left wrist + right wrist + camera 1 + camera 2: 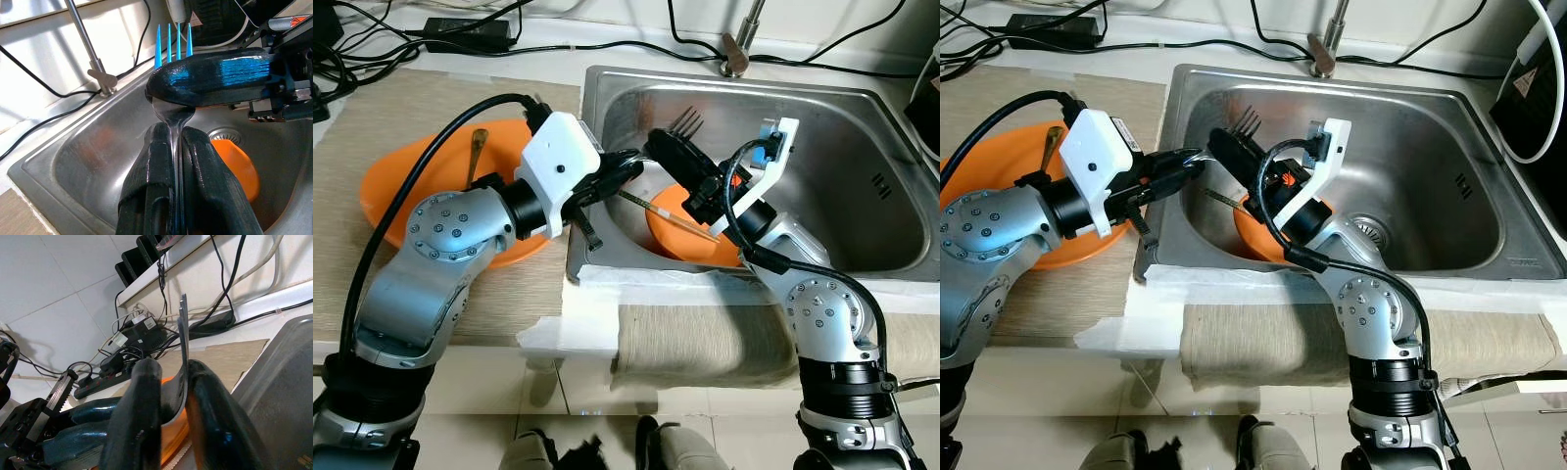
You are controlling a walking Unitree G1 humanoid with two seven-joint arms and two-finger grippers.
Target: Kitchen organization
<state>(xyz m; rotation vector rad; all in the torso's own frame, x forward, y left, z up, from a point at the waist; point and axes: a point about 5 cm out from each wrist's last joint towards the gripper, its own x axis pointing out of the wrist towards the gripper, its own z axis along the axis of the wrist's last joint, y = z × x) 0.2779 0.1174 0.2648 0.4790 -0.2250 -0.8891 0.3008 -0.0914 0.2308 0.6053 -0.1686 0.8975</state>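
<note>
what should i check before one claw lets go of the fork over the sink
1. Left claw shut on the fork handle: ok, fingers press it from both sides.
2. Right claw shut on the same fork: not yet, it is still open around the fork head.
3. Both claws gripping at once, so releasing one should not drop it: not yet, only the left claw grips.
4. Fork hangs over the sink, above the orange bowl: ok.
5. Orange plate on the counter, already holding a spoon, has room for the fork: ok.
6. Which claw grips more firmly: the left one.
</note>
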